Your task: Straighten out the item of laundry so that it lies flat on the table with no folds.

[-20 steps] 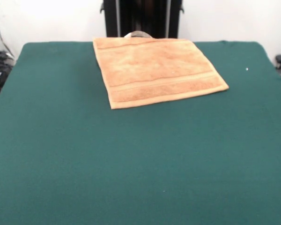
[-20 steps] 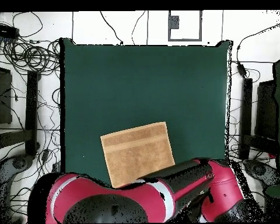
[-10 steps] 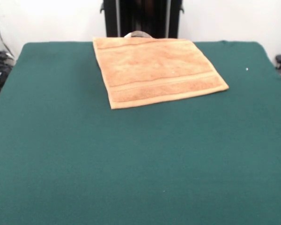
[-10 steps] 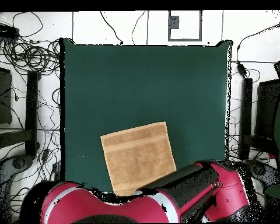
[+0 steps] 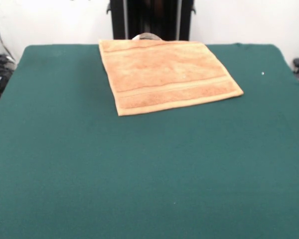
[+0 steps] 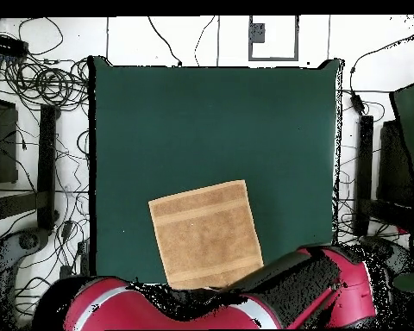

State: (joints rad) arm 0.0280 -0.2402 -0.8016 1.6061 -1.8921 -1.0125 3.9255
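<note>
A wide, dark green cloth surface (image 5: 149,169) fills nearly the whole front view. Its near half, closest to the camera, is plain green cloth.

Farther back, at the far side of the surface and close to its far edge, lies an orange-tan terry towel (image 5: 167,74). It is spread out flat in a rough rectangle, turned at a slight angle to the surface's edges, so that its nearest corner points toward the camera on the left. A woven band stripe runs along the towel near its closest edge. A second, fainter stripe runs near its far edge.

Just behind the towel's far edge, a small pale rounded object (image 5: 147,36) peeks up; what it is cannot be made out. Behind that stands the robot's dark pedestal (image 5: 150,19) against a white wall.

In the overhead view the towel (image 6: 206,233) lies in the lower middle of the green surface (image 6: 210,129), on the robot's side, with stripes near both its upper and lower edges. The red and black arm (image 6: 245,297) stretches across the bottom of that view, beside the towel's lower edge. The tool does not show in either view. Cables lie on the floor around the surface.
</note>
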